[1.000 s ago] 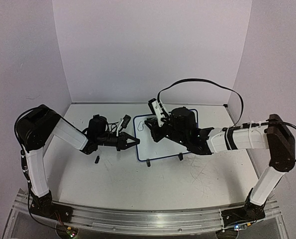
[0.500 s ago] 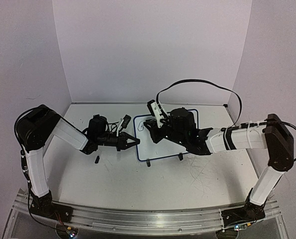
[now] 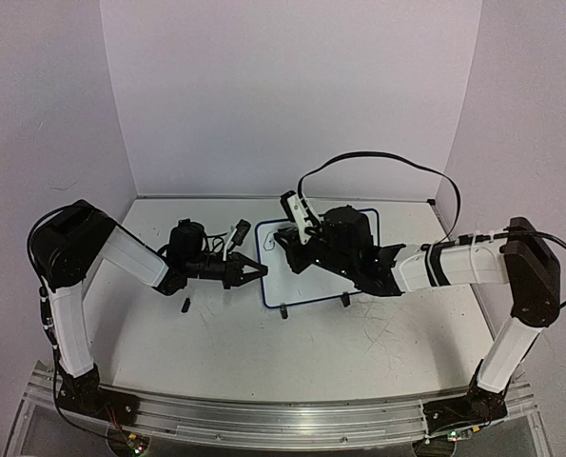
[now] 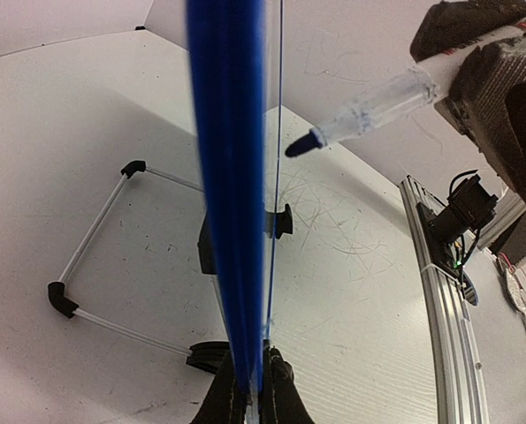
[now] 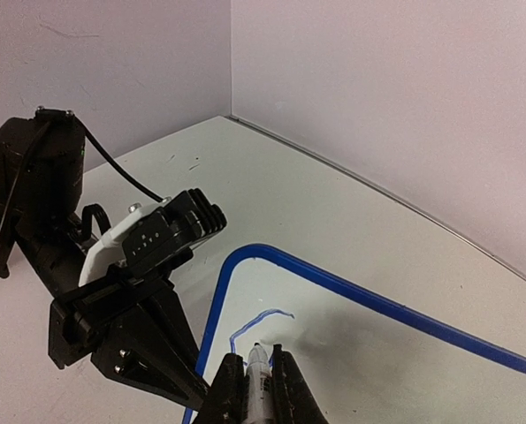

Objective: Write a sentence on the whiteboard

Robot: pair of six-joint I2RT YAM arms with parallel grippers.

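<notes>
The whiteboard point(image 3: 335, 286) stands at mid-table, its blue frame point(image 5: 333, 279) rounded at the corners. My left gripper point(image 3: 261, 271) is shut on the board's left edge; in the left wrist view the frame point(image 4: 232, 177) runs edge-on up from the jaws point(image 4: 252, 393). My right gripper point(image 3: 287, 238) is shut on a clear-barrelled marker point(image 5: 256, 382) with its tip at the board's upper left corner. Of the sentence, one curved blue stroke point(image 5: 261, 322) shows just ahead of the tip. The marker point(image 4: 369, 108) also shows from the side, with its dark tip pointing at the board.
A small black cap point(image 3: 184, 306) lies on the scratched tabletop left of the board. Two black feet point(image 3: 283, 311) hold up the board's near edge. A thin rod stand with black corners point(image 4: 61, 299) sits behind the board. Walls close in on three sides.
The right gripper and marker have hardly moved over the board's corner. The left gripper has kept still on the board's edge.
</notes>
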